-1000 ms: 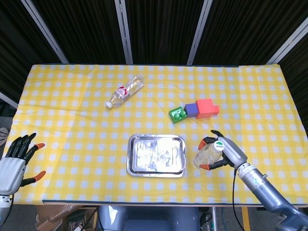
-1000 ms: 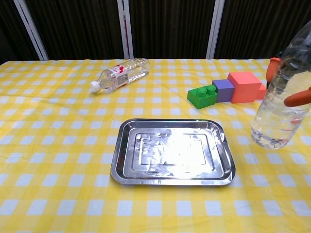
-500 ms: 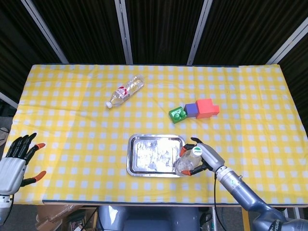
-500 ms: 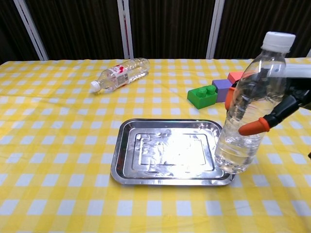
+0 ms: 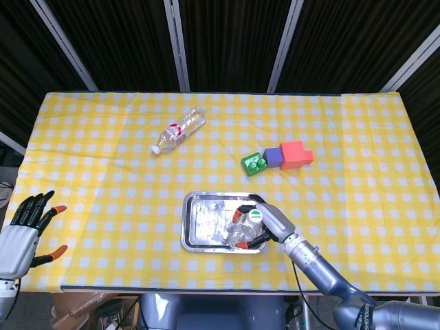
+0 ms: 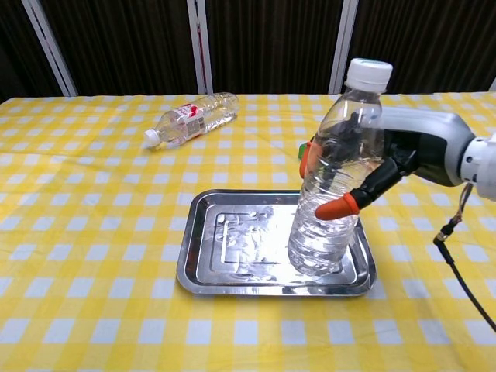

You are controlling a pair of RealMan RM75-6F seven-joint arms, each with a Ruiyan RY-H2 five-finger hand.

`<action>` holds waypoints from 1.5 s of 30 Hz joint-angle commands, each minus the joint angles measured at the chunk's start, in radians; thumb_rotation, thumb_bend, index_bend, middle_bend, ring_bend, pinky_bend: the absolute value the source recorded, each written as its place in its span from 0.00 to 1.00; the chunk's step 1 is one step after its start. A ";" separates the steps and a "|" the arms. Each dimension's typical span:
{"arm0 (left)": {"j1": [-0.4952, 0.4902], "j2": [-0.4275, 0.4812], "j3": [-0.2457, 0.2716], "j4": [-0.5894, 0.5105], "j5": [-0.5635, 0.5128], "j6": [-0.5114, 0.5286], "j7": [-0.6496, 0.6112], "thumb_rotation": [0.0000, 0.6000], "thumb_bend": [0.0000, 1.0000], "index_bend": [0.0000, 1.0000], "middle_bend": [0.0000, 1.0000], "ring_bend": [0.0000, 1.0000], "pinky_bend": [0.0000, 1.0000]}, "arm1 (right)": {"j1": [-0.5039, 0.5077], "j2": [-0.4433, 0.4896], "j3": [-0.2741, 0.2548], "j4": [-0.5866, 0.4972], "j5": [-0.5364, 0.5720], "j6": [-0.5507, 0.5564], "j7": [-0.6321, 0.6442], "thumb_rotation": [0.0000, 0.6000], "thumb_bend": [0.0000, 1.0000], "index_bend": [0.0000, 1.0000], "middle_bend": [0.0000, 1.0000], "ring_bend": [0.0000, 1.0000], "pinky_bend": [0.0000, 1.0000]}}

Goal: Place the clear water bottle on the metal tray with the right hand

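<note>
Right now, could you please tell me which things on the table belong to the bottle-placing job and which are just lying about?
Part of the job:
- clear water bottle, upright over the tray
- metal tray
- right hand, holding the bottle

Just lying about:
- labelled bottle, on its side
- green block
- purple block
- red block
- left hand, idle

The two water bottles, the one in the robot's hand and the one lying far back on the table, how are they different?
The clear water bottle stands upright over the metal tray, gripped by the right hand; the far bottle lies on its side on the tablecloth, untouched. The held one shows no label, while the far one has a red and white label. Both are clear plastic with pale caps.
</note>
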 commanded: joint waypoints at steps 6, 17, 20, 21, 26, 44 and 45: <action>0.000 0.003 -0.001 0.009 -0.007 -0.002 -0.007 1.00 0.19 0.22 0.00 0.00 0.00 | 0.039 -0.056 0.035 0.069 0.048 -0.001 -0.025 1.00 0.21 0.76 0.63 0.42 0.00; 0.005 0.001 0.002 0.008 -0.010 0.000 0.005 1.00 0.19 0.22 0.00 0.00 0.00 | 0.042 -0.079 0.032 0.156 0.032 -0.012 0.023 1.00 0.21 0.76 0.63 0.43 0.00; 0.004 -0.002 0.004 0.007 -0.009 -0.005 0.015 1.00 0.19 0.22 0.00 0.00 0.00 | 0.035 -0.088 0.023 0.167 0.021 -0.014 0.050 1.00 0.21 0.76 0.63 0.43 0.00; 0.004 -0.003 0.005 0.007 -0.009 -0.007 0.020 1.00 0.19 0.22 0.00 0.00 0.00 | 0.034 -0.095 0.023 0.174 0.015 -0.011 0.060 1.00 0.21 0.76 0.63 0.43 0.00; 0.005 -0.005 0.004 0.005 -0.012 -0.006 0.027 1.00 0.19 0.22 0.00 0.00 0.00 | 0.034 -0.122 0.023 0.211 -0.007 -0.004 0.094 1.00 0.21 0.76 0.63 0.43 0.00; 0.002 -0.010 0.003 0.007 -0.020 -0.018 0.040 1.00 0.19 0.22 0.00 0.00 0.00 | 0.020 -0.162 -0.020 0.317 -0.101 0.008 0.188 1.00 0.21 0.74 0.63 0.40 0.00; 0.001 -0.011 0.003 0.006 -0.020 -0.018 0.041 1.00 0.19 0.22 0.00 0.00 0.00 | 0.021 -0.161 -0.025 0.319 -0.105 0.002 0.193 1.00 0.21 0.72 0.62 0.39 0.00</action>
